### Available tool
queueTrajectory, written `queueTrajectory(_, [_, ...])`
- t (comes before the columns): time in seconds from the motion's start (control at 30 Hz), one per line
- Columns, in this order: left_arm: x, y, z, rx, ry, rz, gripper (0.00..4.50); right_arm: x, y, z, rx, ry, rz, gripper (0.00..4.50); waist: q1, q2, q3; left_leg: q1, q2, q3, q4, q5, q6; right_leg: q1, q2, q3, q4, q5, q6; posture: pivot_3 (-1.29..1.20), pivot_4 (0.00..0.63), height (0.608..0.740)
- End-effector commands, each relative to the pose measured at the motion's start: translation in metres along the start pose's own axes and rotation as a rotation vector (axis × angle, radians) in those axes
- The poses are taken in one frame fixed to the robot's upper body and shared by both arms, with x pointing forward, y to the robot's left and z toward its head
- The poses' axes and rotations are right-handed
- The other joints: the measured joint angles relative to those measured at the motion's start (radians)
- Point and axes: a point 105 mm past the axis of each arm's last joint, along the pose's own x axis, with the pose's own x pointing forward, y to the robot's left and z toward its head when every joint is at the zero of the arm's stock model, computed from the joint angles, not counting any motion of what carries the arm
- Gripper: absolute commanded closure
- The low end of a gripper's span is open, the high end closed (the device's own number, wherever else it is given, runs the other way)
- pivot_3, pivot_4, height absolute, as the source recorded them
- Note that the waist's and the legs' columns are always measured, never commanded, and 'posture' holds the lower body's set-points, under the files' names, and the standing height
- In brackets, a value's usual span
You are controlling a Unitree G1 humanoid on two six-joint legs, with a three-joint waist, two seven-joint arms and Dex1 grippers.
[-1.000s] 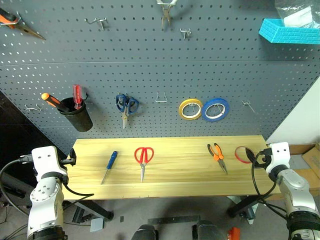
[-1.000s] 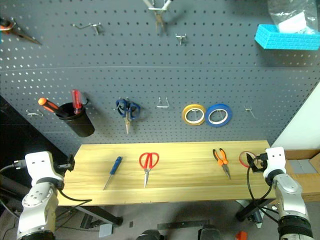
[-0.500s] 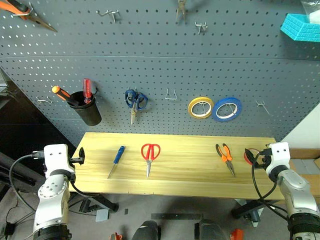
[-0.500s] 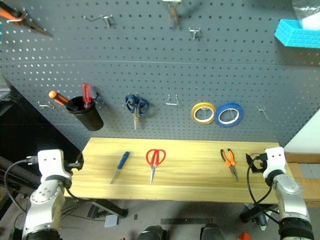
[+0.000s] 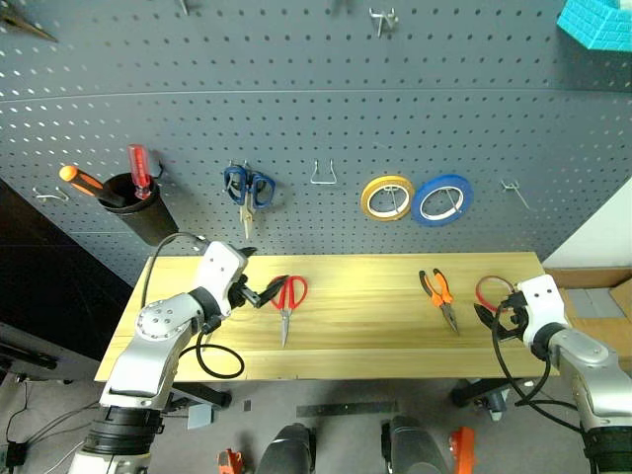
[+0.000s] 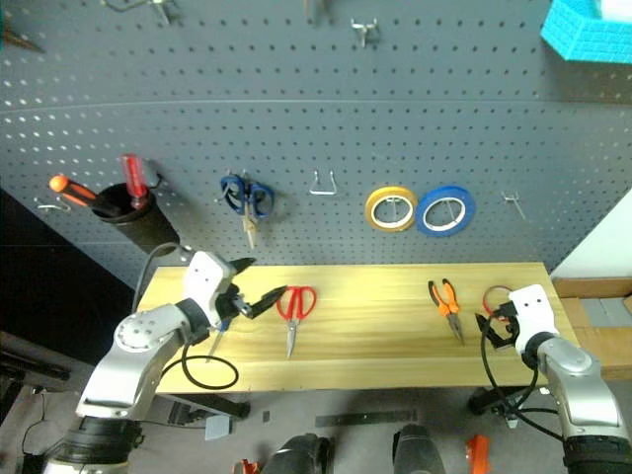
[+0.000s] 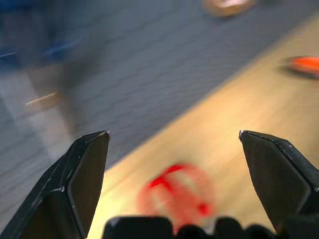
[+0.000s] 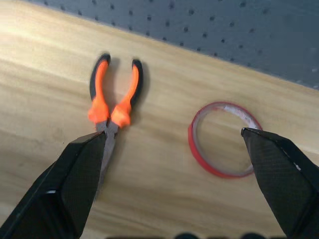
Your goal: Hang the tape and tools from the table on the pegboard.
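On the light wooden table lie red-handled scissors, orange-and-black pliers and a thin red tape ring. Behind it rises the dark grey pegboard. My left gripper is open just left of the scissors' handles. In the left wrist view the blurred red handles lie between the wide-apart fingers. My right gripper is open at the table's right end, just in front of the tape. The right wrist view shows the pliers and tape ahead of it, untouched.
Hanging on the pegboard are blue-handled scissors, a yellow roll, a blue roll and a black cup holding screwdrivers. Bare hooks sit between and beside them. A black cable loop hangs from my left arm over the table's front.
My left arm has swung right from the table's left end to the red scissors' handles. The right gripper has barely shifted. The camera has tilted down.
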Motion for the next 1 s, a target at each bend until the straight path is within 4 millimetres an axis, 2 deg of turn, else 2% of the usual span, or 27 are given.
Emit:
queueTrajectory(0.03, [0.005, -0.019, 0.019, 0.005, -0.023, -0.175, 0.02, 0.006, -0.014, 0.006, 0.001, 0.036, -0.041, 0.00, -0.004, -0.001, 0.014, -0.002, 0.000, 0.000, 0.000, 0.000, 0.000, -0.002, 0.000, 0.000, 0.000, 0.000, 0.000, -0.14, 0.244, 0.740])
queueTrajectory(0.17, [0.010, -0.028, 0.035, 0.036, -0.042, -0.302, 0.02, 0.022, -0.020, 0.008, -0.018, 0.093, -0.014, 0.00, -0.010, -0.003, 0.039, -0.009, 0.000, 0.002, 0.002, 0.000, 0.001, -0.009, 0.000, 0.001, 0.001, 0.001, -0.001, -0.14, 0.279, 0.740])
queueTrajectory(0.33, [0.022, -0.035, 0.055, 0.100, -0.082, -0.352, 0.02, 0.048, -0.031, 0.012, -0.005, 0.161, 0.023, 0.00, -0.022, -0.005, 0.067, -0.016, 0.000, 0.002, 0.006, 0.000, 0.001, -0.013, 0.000, 0.000, 0.001, 0.003, -0.002, -0.13, 0.303, 0.740])
queueTrajectory(0.53, [0.022, -0.042, 0.057, 0.133, -0.086, -0.373, 0.02, 0.059, -0.032, 0.007, 0.052, 0.229, 0.084, 0.00, -0.026, -0.006, 0.082, -0.020, 0.002, 0.004, 0.005, 0.001, -0.002, -0.015, -0.001, -0.002, -0.002, 0.003, -0.003, -0.10, 0.311, 0.740])
queueTrajectory(0.63, [0.022, -0.044, 0.055, 0.144, -0.079, -0.375, 0.02, 0.059, -0.031, 0.000, 0.077, 0.282, 0.125, 0.00, -0.026, -0.006, 0.083, -0.029, 0.002, 0.006, 0.006, 0.001, -0.002, -0.023, -0.002, -0.001, -0.001, 0.003, -0.002, -0.10, 0.310, 0.740])
queueTrajectory(0.73, [0.022, -0.044, 0.053, 0.148, -0.077, -0.376, 0.00, 0.059, -0.031, -0.005, 0.036, 0.315, 0.144, 0.62, -0.026, -0.007, 0.084, -0.032, 0.002, 0.007, 0.008, 0.001, -0.002, -0.028, -0.002, -0.001, 0.001, 0.004, -0.002, -0.10, 0.309, 0.740])
queueTrajectory(1.0, [0.024, -0.047, 0.053, 0.161, -0.086, -0.387, 0.00, 0.061, -0.029, -0.015, -0.116, 0.387, 0.185, 3.30, -0.028, -0.007, 0.083, -0.032, 0.002, 0.007, 0.010, 0.001, -0.002, -0.028, -0.001, -0.001, 0.003, 0.005, -0.002, -0.10, 0.298, 0.740])
